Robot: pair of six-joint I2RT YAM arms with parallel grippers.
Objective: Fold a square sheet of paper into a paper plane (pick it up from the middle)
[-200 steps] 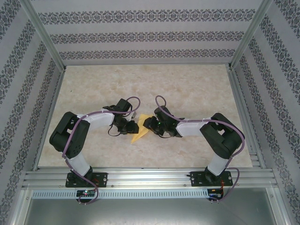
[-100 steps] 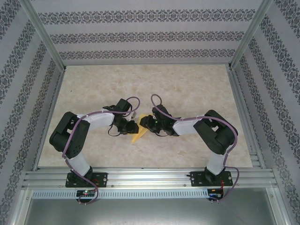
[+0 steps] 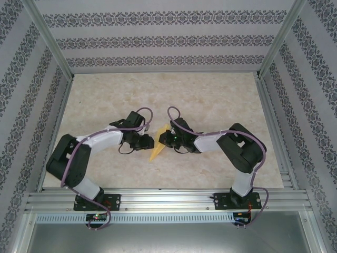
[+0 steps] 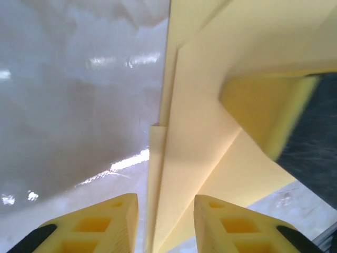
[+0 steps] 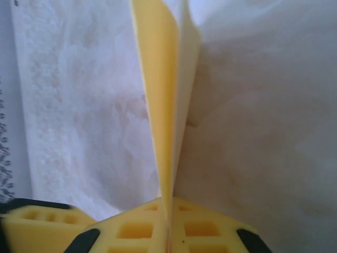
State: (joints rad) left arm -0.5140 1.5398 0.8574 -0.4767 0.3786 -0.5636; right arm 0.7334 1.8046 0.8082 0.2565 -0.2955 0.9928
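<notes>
The square sheet appears folded into a narrow, pointed yellow dart, the paper plane, held at the middle of the table between the two arms. My right gripper is shut on its folded edge, and the paper plane stands on edge straight out from the pinched right gripper. My left gripper is open on the other side. In the left wrist view the paper plane runs through the gap of the left gripper, with layered creases visible. The right arm's yellow finger presses on the paper there.
The marble-patterned table stretches behind and to both sides of the arms. Aluminium frame rails border the near edge, and patterned walls close in the back and sides.
The right gripper has moved slightly left, and an upper flap still sticks up between the grippers. The left arm's elbow has swung outward to the left.
</notes>
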